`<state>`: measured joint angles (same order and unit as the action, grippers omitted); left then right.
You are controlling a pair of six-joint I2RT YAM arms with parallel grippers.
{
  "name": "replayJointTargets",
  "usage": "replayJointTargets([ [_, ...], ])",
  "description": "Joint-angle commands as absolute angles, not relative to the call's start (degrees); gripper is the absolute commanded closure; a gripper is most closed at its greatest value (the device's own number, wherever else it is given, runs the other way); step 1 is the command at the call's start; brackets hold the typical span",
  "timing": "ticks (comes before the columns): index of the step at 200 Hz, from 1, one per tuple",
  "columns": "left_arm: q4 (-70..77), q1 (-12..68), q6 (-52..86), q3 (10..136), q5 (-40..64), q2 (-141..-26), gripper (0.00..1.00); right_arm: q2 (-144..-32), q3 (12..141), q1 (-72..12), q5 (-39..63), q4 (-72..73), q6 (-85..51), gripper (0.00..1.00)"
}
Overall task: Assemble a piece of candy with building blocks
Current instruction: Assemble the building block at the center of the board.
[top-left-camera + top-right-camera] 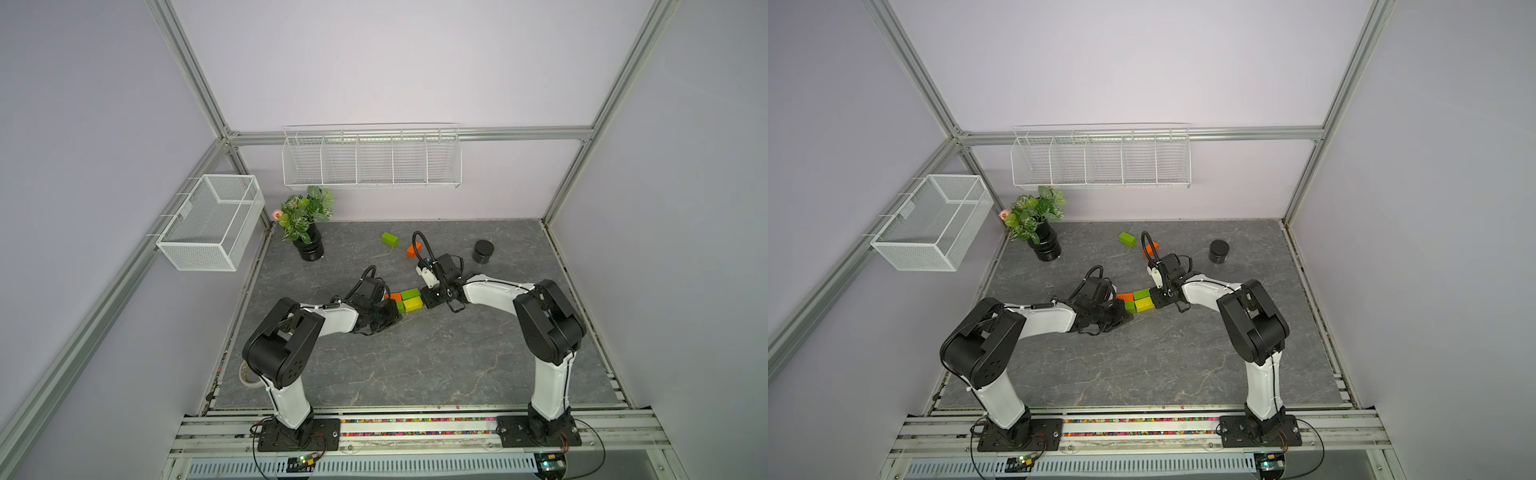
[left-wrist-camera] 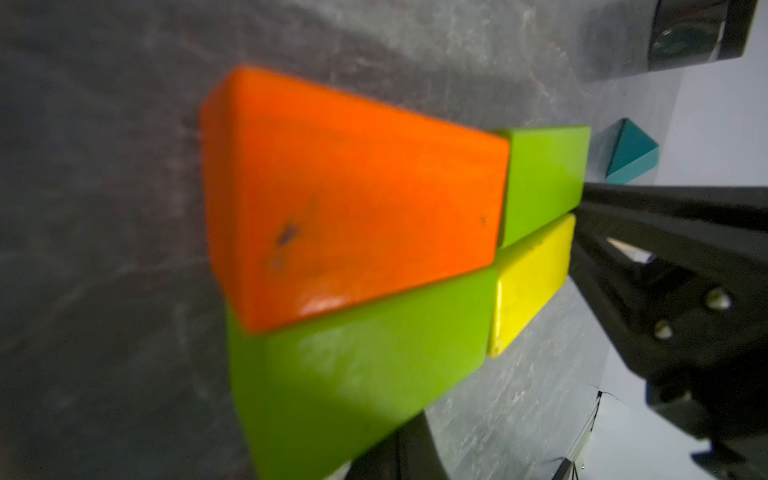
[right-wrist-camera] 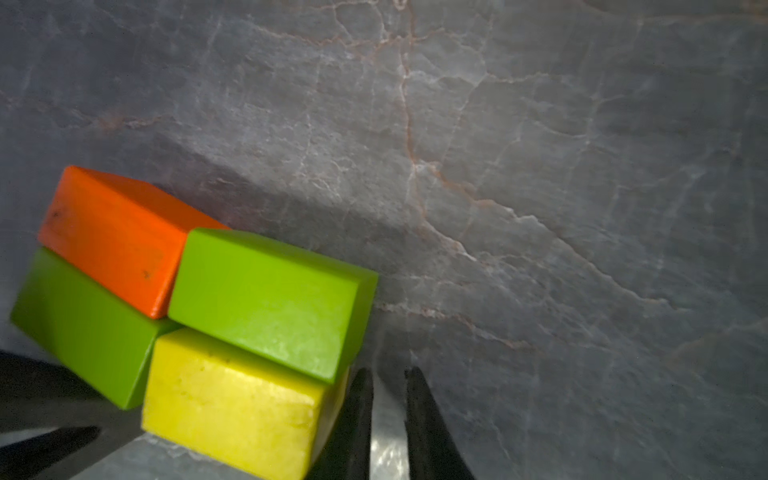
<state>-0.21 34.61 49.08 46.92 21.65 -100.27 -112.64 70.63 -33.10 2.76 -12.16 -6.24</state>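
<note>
Currently the half-built piece of candy (image 1: 405, 300) lies in the middle of the table (image 1: 415, 365) as a flat two-by-two. An orange brick (image 1: 395, 296) and the far green brick (image 1: 410, 293) form one row, and the near green brick (image 1: 400, 307) and a yellow brick (image 1: 414, 304) form the other, all touching. Its long axis runs from one arm toward the other, and it sits squarely between them.

The left gripper (image 1: 394, 316) is fully closed, holds nothing, and stands at the orange-and-green end. The right gripper (image 3: 388, 415) has its jaws nearly together, with only a slit of table showing between them. It grips nothing and is just beside the yellow-and-green end; whether it actually touches cannot be told. This looks like squaring the bricks up from both ends.

A third pair is needed. The loose green brick (image 1: 390, 239) and the loose orange brick (image 1: 414, 249) lie well apart from the rectangle toward the far edge, past the right gripper. Both are nearer the right arm, so that arm is probably the one to fetch them. The loose green brick lies at an angle to the rectangle's axis and would likely need turning.

The teal triangle (image 2: 631, 151) shows in the left wrist view beyond the right-hand end. Something tan is partly visible behind the right gripper's dark fingers.
</note>
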Motion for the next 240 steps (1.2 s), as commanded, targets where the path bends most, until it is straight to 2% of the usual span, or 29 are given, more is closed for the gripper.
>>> replayJointTargets([
  [1,-10.13,35.5,46.7,45.96,19.48,-95.26,1.0,-111.56,71.21,-33.0,-0.09,-12.78,-7.63,0.79],
  [20,-13.14,35.54,45.21,45.79,17.38,-89.43,1.0,-111.81,71.28,-32.99,0.39,-11.62,-7.78,0.79],
  [59,-20.41,34.16,43.64,46.21,5.14,-78.29,1.0,-113.43,71.9,-33.04,1.38,-9.31,-8.34,0.79],
  [78,-19.09,30.45,44.06,44.0,5.58,-76.18,1.0,-114.24,72.97,-33.01,1.25,-9.26,-8.09,0.79],
  [108,-16.21,25.35,44.09,41.31,8.37,-78.88,1.0,-115.36,74.0,-32.96,2.42,-8.79,-8.19,0.79],
  [167,-11.36,25.39,44.9,41.32,10.34,-87.3,1.0,-115.2,73.05,-33.09,3.46,-8.37,-9.19,0.8],
  [240,-8.97,25.36,45.44,40.9,11.69,-91.48,1.0,-114.19,70.78,-35.45,2.75,-9.12,-11.49,0.8],
])
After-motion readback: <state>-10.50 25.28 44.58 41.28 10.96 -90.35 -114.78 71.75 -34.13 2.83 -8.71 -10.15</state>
